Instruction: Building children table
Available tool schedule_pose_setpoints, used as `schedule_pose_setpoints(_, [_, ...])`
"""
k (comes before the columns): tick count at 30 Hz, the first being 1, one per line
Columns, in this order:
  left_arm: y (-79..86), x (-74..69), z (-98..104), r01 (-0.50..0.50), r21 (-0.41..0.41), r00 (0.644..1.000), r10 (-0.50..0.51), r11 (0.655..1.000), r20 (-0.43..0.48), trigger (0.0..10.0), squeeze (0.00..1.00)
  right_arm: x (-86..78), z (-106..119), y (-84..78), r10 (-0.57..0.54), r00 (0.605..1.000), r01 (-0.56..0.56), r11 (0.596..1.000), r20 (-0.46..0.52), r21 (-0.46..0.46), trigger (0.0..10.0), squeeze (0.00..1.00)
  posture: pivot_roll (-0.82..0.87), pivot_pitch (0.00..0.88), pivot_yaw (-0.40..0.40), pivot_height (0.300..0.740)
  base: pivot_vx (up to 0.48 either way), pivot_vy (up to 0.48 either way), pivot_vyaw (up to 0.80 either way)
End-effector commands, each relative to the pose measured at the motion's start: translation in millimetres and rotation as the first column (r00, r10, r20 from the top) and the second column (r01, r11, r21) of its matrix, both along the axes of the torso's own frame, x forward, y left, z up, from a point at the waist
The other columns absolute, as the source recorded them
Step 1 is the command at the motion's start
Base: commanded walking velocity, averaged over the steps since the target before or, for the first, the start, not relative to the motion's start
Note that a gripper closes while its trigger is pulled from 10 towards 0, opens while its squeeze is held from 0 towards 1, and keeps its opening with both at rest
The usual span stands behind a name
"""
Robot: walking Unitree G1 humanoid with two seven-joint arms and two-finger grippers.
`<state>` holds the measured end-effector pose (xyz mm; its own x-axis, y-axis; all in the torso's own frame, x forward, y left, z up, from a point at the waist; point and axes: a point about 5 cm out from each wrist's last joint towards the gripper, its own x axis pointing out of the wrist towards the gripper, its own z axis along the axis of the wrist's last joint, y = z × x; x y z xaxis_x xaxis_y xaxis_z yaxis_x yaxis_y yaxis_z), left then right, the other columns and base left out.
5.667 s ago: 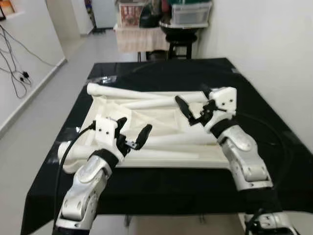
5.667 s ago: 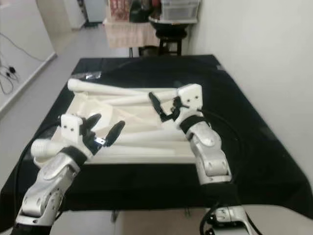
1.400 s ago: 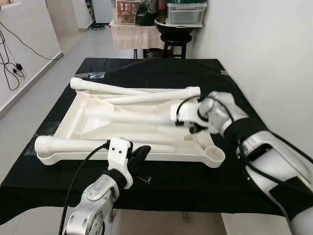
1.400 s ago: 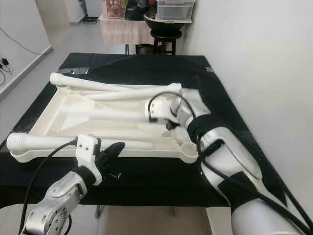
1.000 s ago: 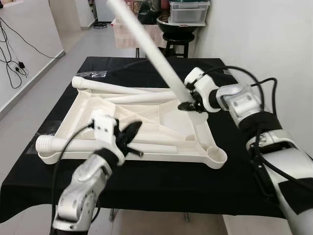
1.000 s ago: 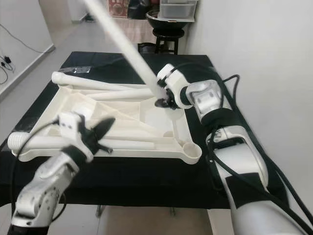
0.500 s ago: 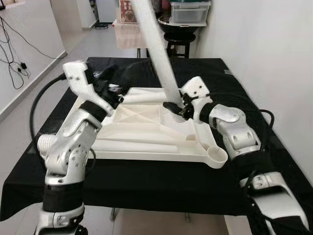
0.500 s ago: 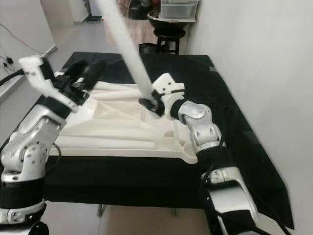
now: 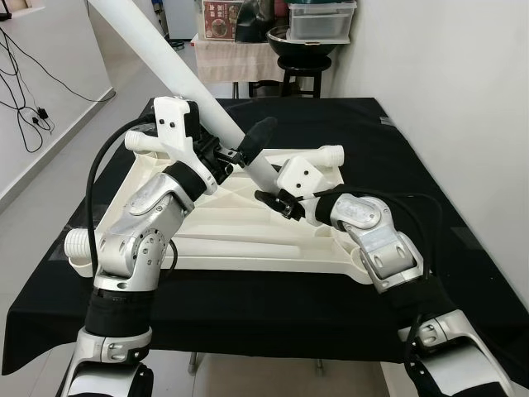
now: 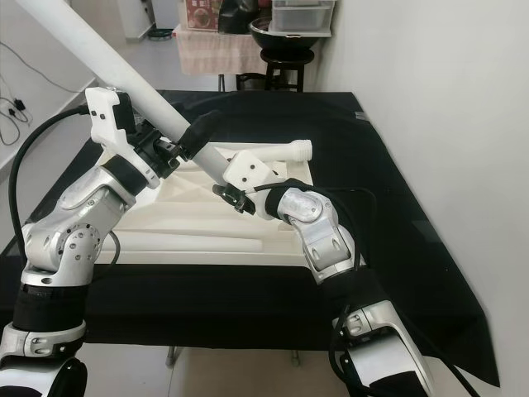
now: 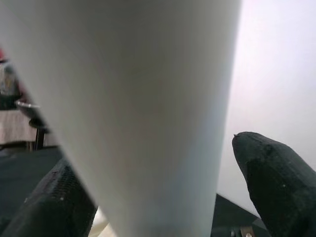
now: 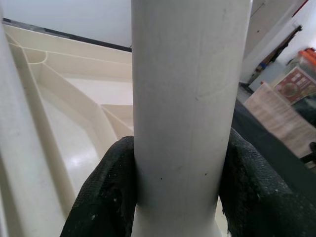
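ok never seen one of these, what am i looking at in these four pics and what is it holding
This is a humanoid robot with two silver arms, each ending in a gripper of two black fingers. The two wide pictures come from a stereo camera on its head, looking down at a table with a black cloth. The two close-ups come from cameras on each wrist, looking along the fingers.

On the cloth lies an upside-down white children's table top, with loose white legs lying across it, such as the back leg.

The right gripper is shut on the low end of one long white leg, which tilts up toward the robot's left. The left gripper sits higher on that leg, one finger on each side; there a gap shows beside one finger, so it looks open.
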<state>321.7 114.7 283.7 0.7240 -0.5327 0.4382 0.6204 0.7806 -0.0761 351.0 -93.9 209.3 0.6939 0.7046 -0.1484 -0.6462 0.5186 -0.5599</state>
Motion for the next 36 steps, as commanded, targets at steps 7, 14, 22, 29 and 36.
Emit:
schedule_pose_setpoints(7, [-4.7,-5.7,18,0.024,0.003,0.995,-0.024,1.000,0.097,0.0,0.00,-3.9,-9,13.0,0.017,0.999,-0.017,1.000,-0.040,0.016,10.0,0.00,-0.05,0.000,-0.022,0.740,0.000,0.000,0.00])
schedule_pose_setpoints(14, [-8.3,-9.5,22,0.076,0.000,0.988,-0.075,0.997,0.131,0.0,0.00,-2.5,-2,18.6,-0.025,0.997,0.037,0.982,-0.066,0.185,10.0,0.00,-0.05,0.000,-0.021,0.740,0.000,0.000,0.00])
schedule_pose_setpoints(22, [-11.0,-10.2,22,0.119,0.024,0.983,-0.121,0.993,0.136,0.0,0.00,-2.0,5,24.9,-0.005,0.999,0.015,0.957,-0.038,0.288,10.0,1.00,-0.05,0.000,-0.022,0.740,0.000,0.000,0.00])
schedule_pose_setpoints(29, [-17.5,-7.9,21,0.161,0.044,0.978,-0.165,0.986,0.124,0.0,0.00,-6.4,10,36.2,0.063,0.998,-0.050,0.942,-0.030,0.331,10.0,1.00,-0.03,0.000,-0.021,0.740,0.000,0.000,0.00])
schedule_pose_setpoints(36, [-28.0,-7.9,15,0.216,0.075,0.969,-0.223,0.974,0.104,0.0,0.00,-7.3,10,50.4,0.097,0.995,-0.092,0.956,-0.005,0.277,10.0,0.22,-0.03,0.000,-0.025,0.740,0.000,0.000,0.00])
